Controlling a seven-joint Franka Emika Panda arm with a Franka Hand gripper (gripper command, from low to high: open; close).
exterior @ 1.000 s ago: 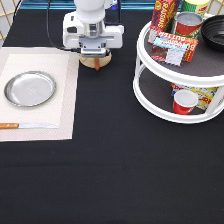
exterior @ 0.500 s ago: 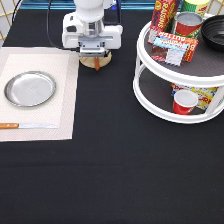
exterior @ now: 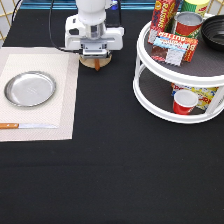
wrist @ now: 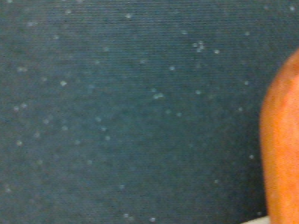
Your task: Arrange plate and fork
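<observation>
The shiny silver plate [exterior: 30,89] lies on the beige placemat [exterior: 60,75] at the exterior view's left. My gripper [exterior: 95,56] is at the exterior view's top centre, down low over a tan wooden object [exterior: 95,63] on the black table, just right of the placemat. The hand hides most of that object. The wrist view shows black cloth and an orange-brown wooden surface [wrist: 292,145] at its edge. I cannot tell whether this is the fork's handle. No fork tines show in either view.
A wooden-handled knife [exterior: 27,126] lies along the placemat's lower edge. A white two-tier turntable rack [exterior: 150,95] stands at the exterior view's right with cans, boxes, a red cup [exterior: 184,101] and a black bowl [exterior: 216,31].
</observation>
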